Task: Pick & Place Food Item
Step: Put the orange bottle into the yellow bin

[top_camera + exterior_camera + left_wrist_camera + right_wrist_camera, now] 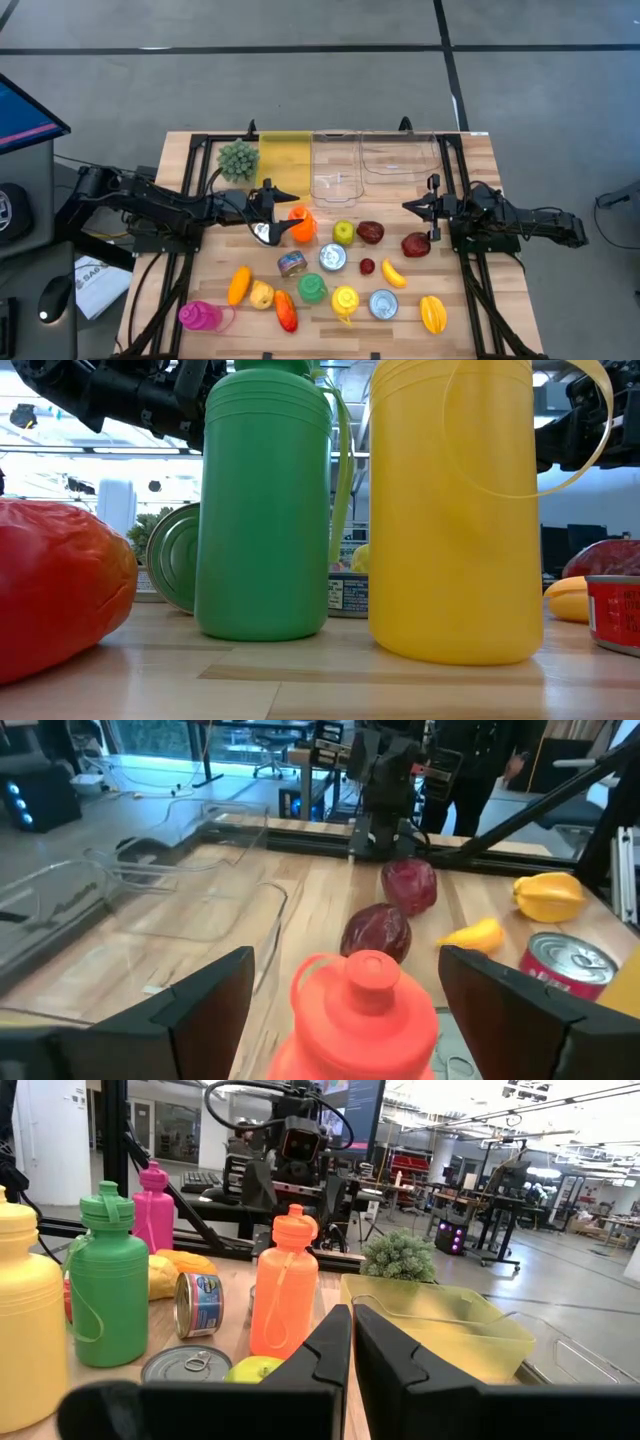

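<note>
Beyond table [480,150], only left wrist view shows a person [480,760].

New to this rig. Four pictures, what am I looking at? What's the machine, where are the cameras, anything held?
Two dark robot arms work at a wooden table. One camera looks straight down, one sits at tabletop height behind the green bottle and yellow bottle, and one rides on each wrist. The table holds toy fruit, cans, bottles, and clear and yellow bins. The left end effector is open around the orange bottle, not yet gripping. The right end effector is shut, empty, waiting at the table's right side.
</note>
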